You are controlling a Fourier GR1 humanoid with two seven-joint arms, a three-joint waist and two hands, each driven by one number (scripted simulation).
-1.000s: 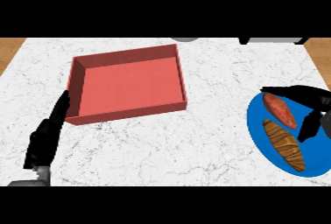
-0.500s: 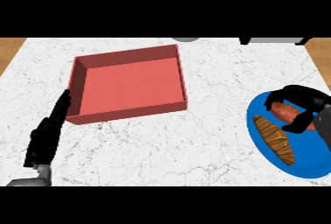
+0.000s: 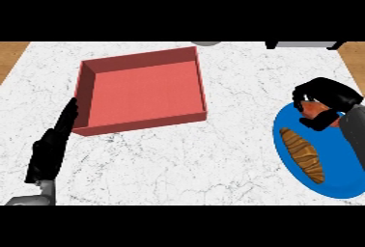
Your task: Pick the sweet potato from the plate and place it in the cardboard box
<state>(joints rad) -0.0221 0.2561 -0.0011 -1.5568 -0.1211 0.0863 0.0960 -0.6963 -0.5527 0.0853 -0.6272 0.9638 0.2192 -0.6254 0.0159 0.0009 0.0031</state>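
Observation:
A blue plate (image 3: 292, 159) lies at the right edge of the marble counter. My right hand (image 3: 329, 99) is over its upper part, fingers and thumb curled round the orange-red sweet potato (image 3: 312, 109), of which only a small patch shows. A brown ridged pastry (image 3: 302, 154) lies on the plate below it. The box (image 3: 143, 91) is a red square tray with low walls, open on top, at the upper centre-left. My left hand (image 3: 51, 147) rests open at the left, fingers straight, pointing toward the box's lower-left corner.
Bare marble counter (image 3: 200, 159) stretches between the box and the plate. A grey round object (image 3: 206, 43) and a dark-framed item (image 3: 299, 44) sit at the far edge. Wooden floor shows beyond both upper corners.
My right hand has curled round the sweet potato and begun to lift it, hiding most of it. The pastry has shifted a little to the left and the left hand has stayed put.

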